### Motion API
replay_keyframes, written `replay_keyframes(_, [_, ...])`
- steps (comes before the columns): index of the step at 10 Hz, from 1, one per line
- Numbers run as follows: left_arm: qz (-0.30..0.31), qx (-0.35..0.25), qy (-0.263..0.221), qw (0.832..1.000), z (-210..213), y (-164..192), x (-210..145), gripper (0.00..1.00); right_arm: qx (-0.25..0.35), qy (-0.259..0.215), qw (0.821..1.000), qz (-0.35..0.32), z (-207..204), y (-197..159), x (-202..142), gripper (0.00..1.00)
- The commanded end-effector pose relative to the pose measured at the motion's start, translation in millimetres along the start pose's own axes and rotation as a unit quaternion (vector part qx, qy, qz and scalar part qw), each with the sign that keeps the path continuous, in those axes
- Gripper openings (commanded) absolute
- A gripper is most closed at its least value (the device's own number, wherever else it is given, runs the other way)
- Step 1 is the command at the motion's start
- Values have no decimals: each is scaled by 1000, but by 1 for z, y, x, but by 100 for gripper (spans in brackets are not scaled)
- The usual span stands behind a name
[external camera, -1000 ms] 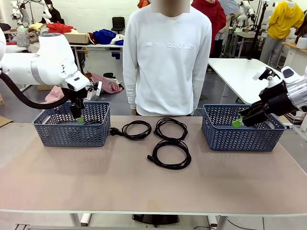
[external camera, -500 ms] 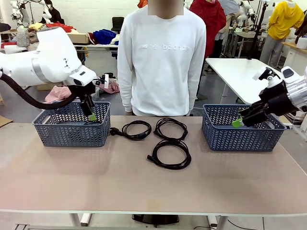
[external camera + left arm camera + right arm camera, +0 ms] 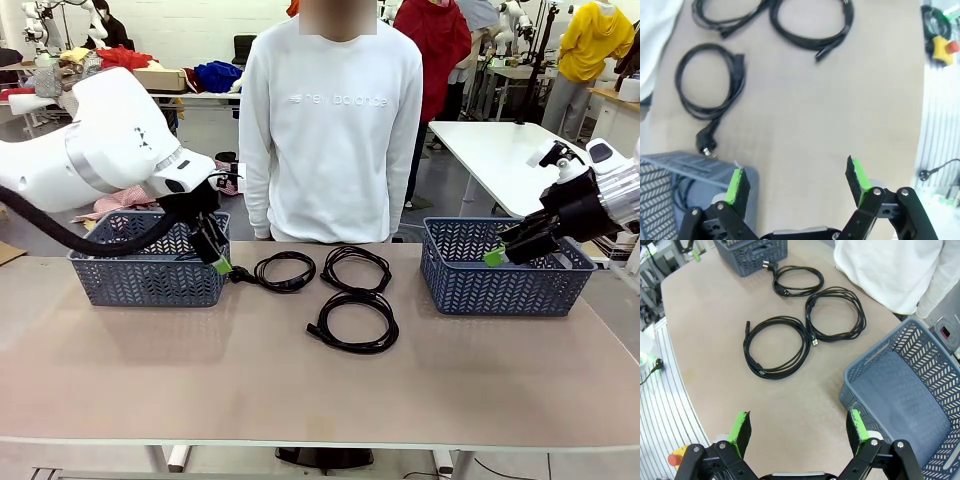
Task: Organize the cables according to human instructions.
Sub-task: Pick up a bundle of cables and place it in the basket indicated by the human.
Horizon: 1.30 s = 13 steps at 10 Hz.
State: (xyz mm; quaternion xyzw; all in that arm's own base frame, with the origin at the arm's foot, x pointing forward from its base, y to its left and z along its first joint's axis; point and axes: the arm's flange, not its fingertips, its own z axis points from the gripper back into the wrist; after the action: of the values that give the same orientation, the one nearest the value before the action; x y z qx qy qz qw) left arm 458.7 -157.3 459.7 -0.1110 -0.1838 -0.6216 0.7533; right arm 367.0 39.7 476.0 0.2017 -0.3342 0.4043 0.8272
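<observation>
Three coiled cables lie on our surface [image 3: 300, 400]: the left cable [image 3: 285, 288] just right of the left basket [image 3: 110, 280], the far cable [image 3: 355, 250] beside it, the near cable [image 3: 355, 348] closer to us. Our left gripper [image 3: 221, 265] hangs wide open at that basket's right end. Our right gripper [image 3: 493, 258], equally wide and empty, hovers by the right basket [image 3: 500, 290].

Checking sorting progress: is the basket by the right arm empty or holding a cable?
Empty: right wrist view shows the basket with a bare floor, no cable.
</observation>
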Motion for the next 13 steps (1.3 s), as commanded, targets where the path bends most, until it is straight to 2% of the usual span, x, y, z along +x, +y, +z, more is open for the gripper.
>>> replay_keyframes(1, [-16, -23, -39, 999, 1, -20, -13, 100, 8, -14, 1000, 10, -2, -5, 0, 100])
replay_keyframes(4, [-16, -31, -43, 998, -7, -37, -14, 100, 8, -14, 1000, 10, -2, -5, 0, 100])
replay_keyframes(6, [-9, -27, -27, 999, -7, -34, -5, 100, 8, -14, 1000, 10, -2, -5, 0, 100])
replay_keyframes(13, [-9, -27, -27, 999, -7, -34, -5, 100, 8, -14, 1000, 10, -2, -5, 0, 100])
